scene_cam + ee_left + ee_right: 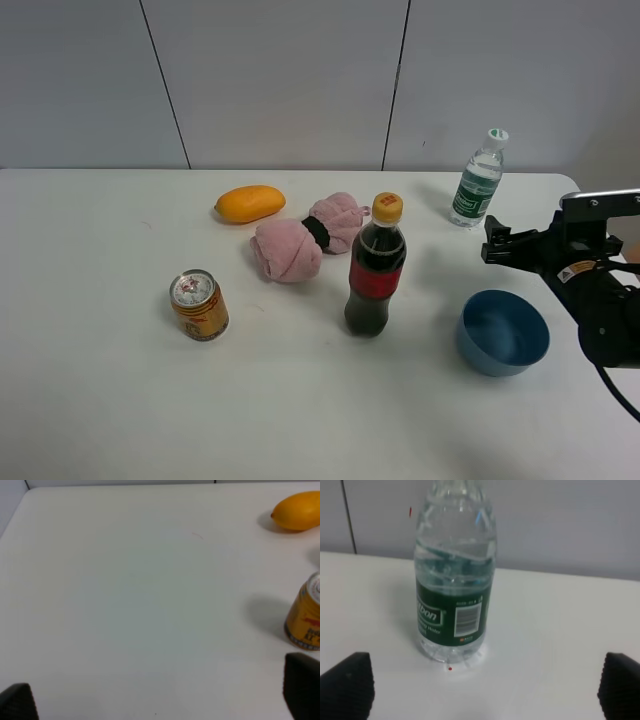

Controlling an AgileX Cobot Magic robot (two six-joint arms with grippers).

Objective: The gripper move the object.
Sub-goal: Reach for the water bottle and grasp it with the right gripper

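Your right gripper [492, 243] is spread wide, with the water bottle [476, 180] ahead of it and not yet held.

The bottle stands upright on the white table [100, 380], just beyond your right fingertips [347, 685] and clear of both, a little nearer one finger than the other. A blue bowl [503, 332] sits close beside that gripper, on the side away from the bottle. Your left gripper [160, 700] also has its fingers apart over bare tabletop, with a gold can [305, 615] near one finger and a yellow fruit [297, 511] farther ahead.
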